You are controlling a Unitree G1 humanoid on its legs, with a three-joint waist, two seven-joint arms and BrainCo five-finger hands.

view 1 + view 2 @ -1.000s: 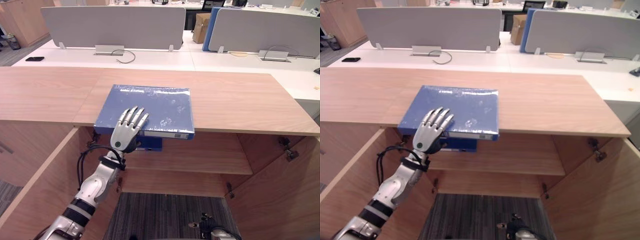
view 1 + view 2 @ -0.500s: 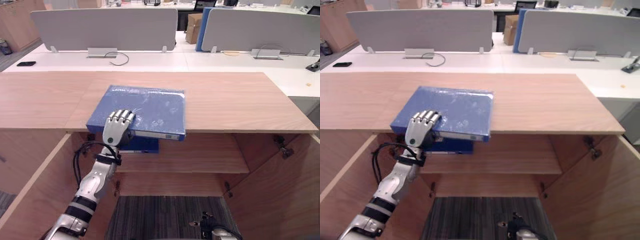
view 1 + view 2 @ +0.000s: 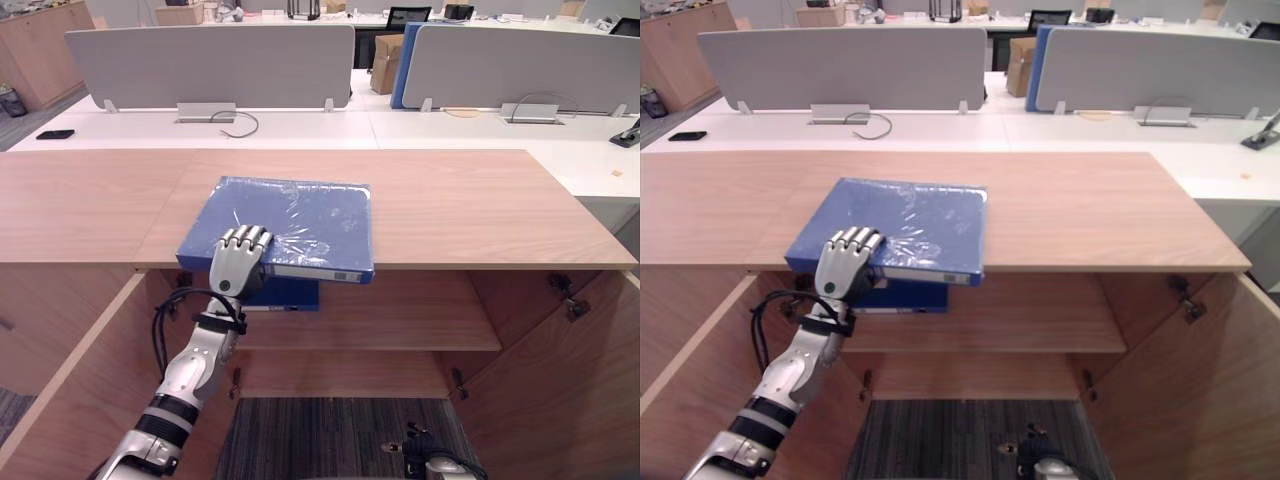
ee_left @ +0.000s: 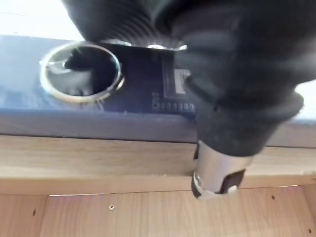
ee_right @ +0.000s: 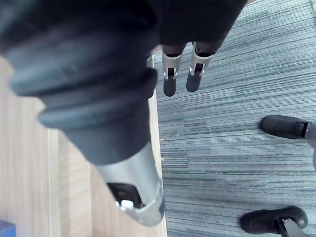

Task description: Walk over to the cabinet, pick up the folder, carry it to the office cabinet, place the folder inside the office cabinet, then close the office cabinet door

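Blue glossy folder [image 3: 300, 215], flat on cabinet [image 3: 480, 205]

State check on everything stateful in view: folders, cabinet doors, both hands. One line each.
Blue plastic-wrapped folder: flat on the wooden cabinet top, spine at the front edge, gripped.
Left hand: shut on that folder's near edge.
Right hand: open, empty, over grey carpet.
Left cabinet door: open.
Right cabinet door: open.
Second blue folder: lying on the upper shelf inside.
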